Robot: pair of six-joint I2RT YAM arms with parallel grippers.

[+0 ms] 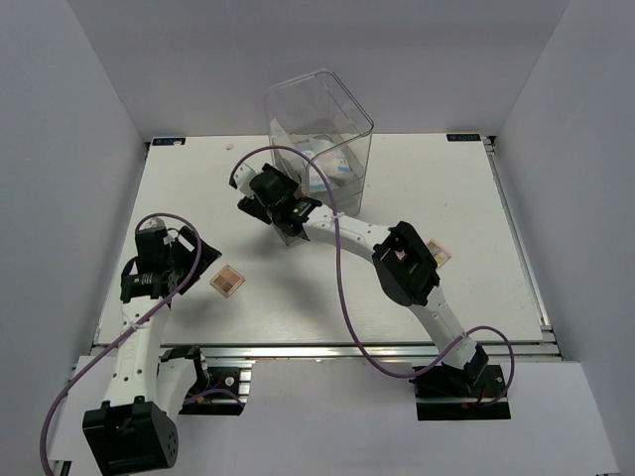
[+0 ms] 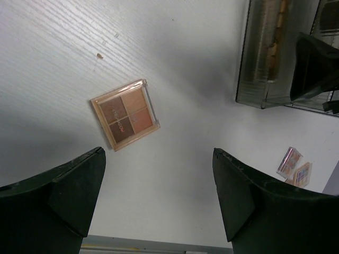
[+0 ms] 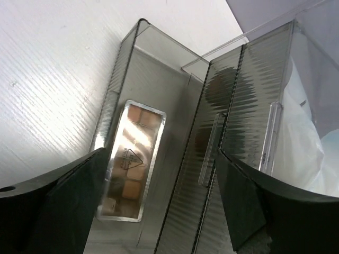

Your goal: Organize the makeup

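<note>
Sorting partway: long palette (image 3: 130, 159) lies in the open drawer (image 3: 153, 69) beneath released right jaws; brown palette (image 2: 125, 114) and two small palettes (image 2: 290, 161) lie loose on the surface (image 2: 185, 159), left jaws released, empty.

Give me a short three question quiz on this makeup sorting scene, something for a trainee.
1. True or false: the brown four-pan palette lies inside the drawer.
2. What lies in the pulled-out drawer? A: a long palette; B: a round jar; C: nothing.
3. Fill in: the left gripper and the right gripper both stand ____.
Key: 1 false, it lies on the table; 2 A; 3 open.
</note>
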